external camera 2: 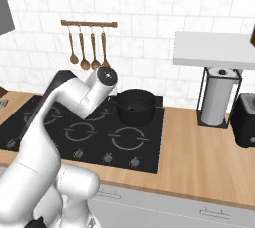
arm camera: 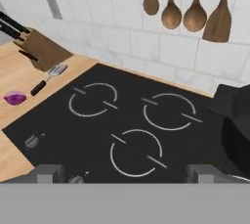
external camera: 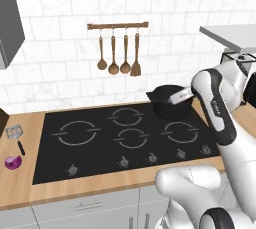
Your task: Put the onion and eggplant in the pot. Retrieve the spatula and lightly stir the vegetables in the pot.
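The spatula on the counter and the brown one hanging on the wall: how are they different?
The spatula on the counter has a slotted silver-grey metal head and a thin black handle; the brown wooden spatula is one plain brown colour all over. The metal one lies flat on the wooden counter beside the onion; the wooden one hangs upright from the wall rail, head down. Both have a flat head on a slim handle.

Both base views look forward and down from behind the arm, left and right, sharing the black glass cooktop. The hand view looks closely across it toward the white tiled wall.
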Controlling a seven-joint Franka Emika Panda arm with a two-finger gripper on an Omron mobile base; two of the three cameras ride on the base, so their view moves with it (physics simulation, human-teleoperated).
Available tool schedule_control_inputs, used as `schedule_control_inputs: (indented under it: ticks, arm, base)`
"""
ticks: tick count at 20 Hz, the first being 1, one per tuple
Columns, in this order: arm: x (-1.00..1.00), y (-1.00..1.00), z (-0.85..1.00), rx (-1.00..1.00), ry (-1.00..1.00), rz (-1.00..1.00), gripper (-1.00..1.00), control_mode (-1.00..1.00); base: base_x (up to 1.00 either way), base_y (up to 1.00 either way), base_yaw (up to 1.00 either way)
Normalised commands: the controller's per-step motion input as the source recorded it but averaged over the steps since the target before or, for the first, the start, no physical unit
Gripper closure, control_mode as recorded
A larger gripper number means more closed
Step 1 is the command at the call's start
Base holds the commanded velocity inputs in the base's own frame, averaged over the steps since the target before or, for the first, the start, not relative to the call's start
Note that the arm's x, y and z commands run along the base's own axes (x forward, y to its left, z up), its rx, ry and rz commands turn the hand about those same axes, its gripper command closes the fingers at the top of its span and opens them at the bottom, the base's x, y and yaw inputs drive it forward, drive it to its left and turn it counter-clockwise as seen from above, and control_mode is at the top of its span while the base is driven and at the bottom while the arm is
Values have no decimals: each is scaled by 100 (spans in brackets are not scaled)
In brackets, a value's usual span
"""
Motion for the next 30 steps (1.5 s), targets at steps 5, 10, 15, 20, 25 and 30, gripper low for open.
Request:
schedule_control_inputs:
  ticks: [5, 10, 15, 20, 25, 30]
  arm:
    - [-66, 93, 36, -16, 22, -9, -100, -100]
    - [-51, 100, 26, -18, 29, -17, -100, -100]
    - [-41, 100, 35, -1, 47, -15, -100, -100]
    - [-70, 94, 2, 0, 17, -11, -100, -100]
    - [-38, 73, -27, 2, -2, -5, -100, -100]
    - [0, 70, -40, 3, 3, -4, -100, -100]
  base:
    - [0, 0, 0]
    - [0, 0, 0]
    - [0, 0, 0]
    - [0, 0, 0]
    - [0, 0, 0]
    - [0, 0, 0]
